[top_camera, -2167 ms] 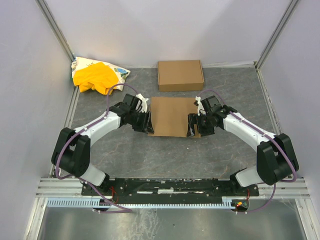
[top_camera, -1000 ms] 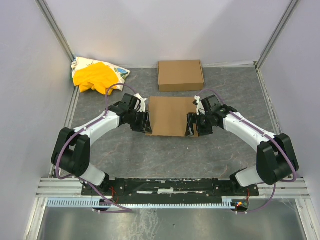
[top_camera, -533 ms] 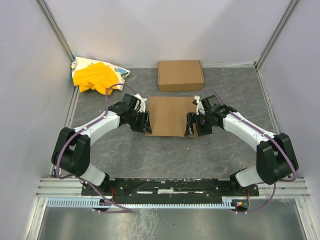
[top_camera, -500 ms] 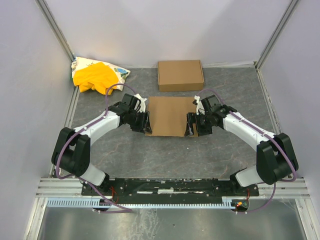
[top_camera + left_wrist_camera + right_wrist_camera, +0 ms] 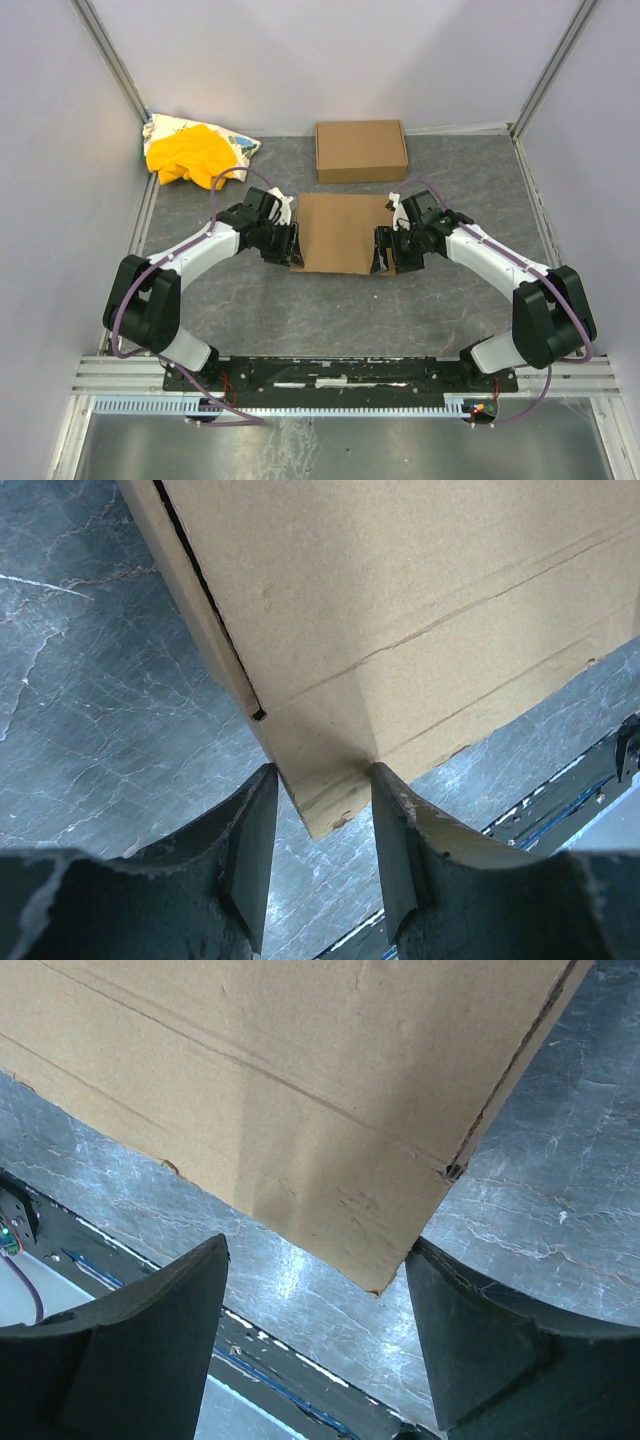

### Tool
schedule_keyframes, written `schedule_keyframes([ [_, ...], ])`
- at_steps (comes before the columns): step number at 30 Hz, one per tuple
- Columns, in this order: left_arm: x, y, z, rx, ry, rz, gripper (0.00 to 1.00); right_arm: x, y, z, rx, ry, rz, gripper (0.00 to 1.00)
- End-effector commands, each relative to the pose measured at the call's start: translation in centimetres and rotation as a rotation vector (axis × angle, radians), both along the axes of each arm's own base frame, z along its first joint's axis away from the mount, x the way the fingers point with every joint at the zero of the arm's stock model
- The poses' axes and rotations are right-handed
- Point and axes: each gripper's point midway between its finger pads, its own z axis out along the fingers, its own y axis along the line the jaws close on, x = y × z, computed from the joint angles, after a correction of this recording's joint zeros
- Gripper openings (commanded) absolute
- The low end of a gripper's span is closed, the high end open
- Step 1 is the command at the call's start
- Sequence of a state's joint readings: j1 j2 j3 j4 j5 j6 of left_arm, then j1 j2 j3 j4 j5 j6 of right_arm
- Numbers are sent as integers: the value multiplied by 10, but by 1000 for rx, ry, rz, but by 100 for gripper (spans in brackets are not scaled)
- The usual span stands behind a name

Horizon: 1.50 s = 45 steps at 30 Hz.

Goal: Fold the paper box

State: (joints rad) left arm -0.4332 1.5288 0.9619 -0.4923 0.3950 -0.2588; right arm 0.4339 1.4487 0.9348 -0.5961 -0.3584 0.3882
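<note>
Not yet shut, the paper box [image 5: 338,232] lies flat

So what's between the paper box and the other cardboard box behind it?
Only bare tabletop separates the paper box from the other box, in the top view.

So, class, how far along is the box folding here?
Not done: the box lies as a flat rectangle, its near flap not folded down. In hand: the left gripper pinches its near left corner; the right gripper straddles the near right corner, jaws open. Left: folding down the near flap and letting go.
</note>
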Motion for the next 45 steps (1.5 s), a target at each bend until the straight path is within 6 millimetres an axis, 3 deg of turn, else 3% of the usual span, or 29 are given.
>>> schedule_keyframes([
  [1,3,-8,12,-45,-46,-52,49,8,11,21,49,-46,14,79],
  [19,3,-13,21,-70,-37,-52,49,5,13,28,59,-29,29,78],
  [29,3,-5,5,-18,-23,-42,50,8,1,4,-14,-44,15,82],
  [41,6,-2,0,1,-34,-26,51,15,-6,-29,-68,-46,-17,78],
  [45,6,1,-4,18,-32,-20,51,14,-4,-32,-55,-52,-11,77],
])
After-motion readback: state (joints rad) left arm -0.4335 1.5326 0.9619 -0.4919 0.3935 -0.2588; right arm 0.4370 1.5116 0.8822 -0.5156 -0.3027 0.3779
